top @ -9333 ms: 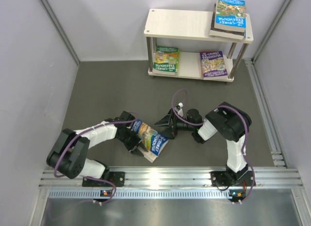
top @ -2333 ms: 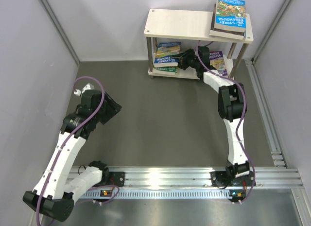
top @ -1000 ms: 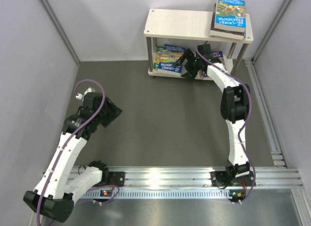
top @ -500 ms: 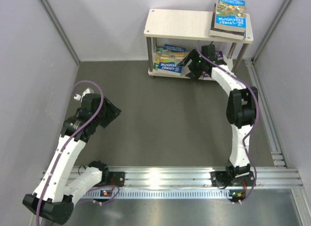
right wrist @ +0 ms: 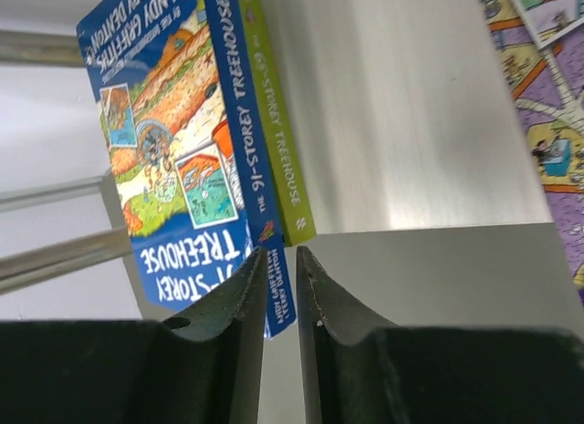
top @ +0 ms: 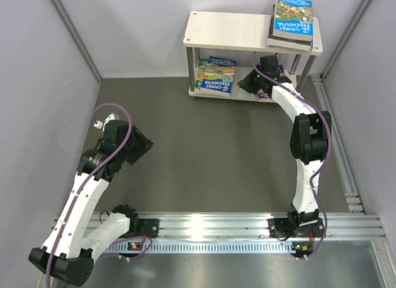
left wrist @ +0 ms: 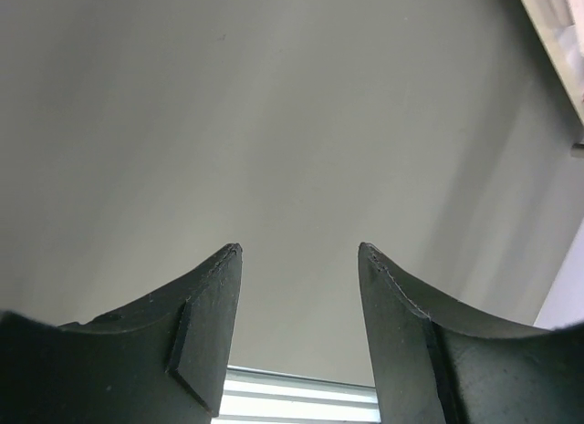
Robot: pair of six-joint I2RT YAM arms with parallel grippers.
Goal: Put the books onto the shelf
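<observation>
Blue over green is the pile that matters: a blue book lies flat on a green book at the left end of the shelf's lower board. From the right pincer, the pile lies ahead and to the left. Its spines face the pincer, and its long axis runs front to back, a little skewed. The blue book's near corner hangs out past the board's front edge, just beside the fingertips; I cannot tell whether they touch it. This pincer is narrow, its fingers drawn almost together with nothing between them. The right arm is by far the nearer. The left pincer hangs well apart over the table, its fingers spread and empty.

On the lower board, a purple book lies flat at the right end, with bare board between it and the pile. On the top board, a stack of books sits at the right end, a blue cover uppermost. Every book in view is on the shelf, so the task looks nearly done. What may remain is a push on the overhanging corner, inward along the long axis.
</observation>
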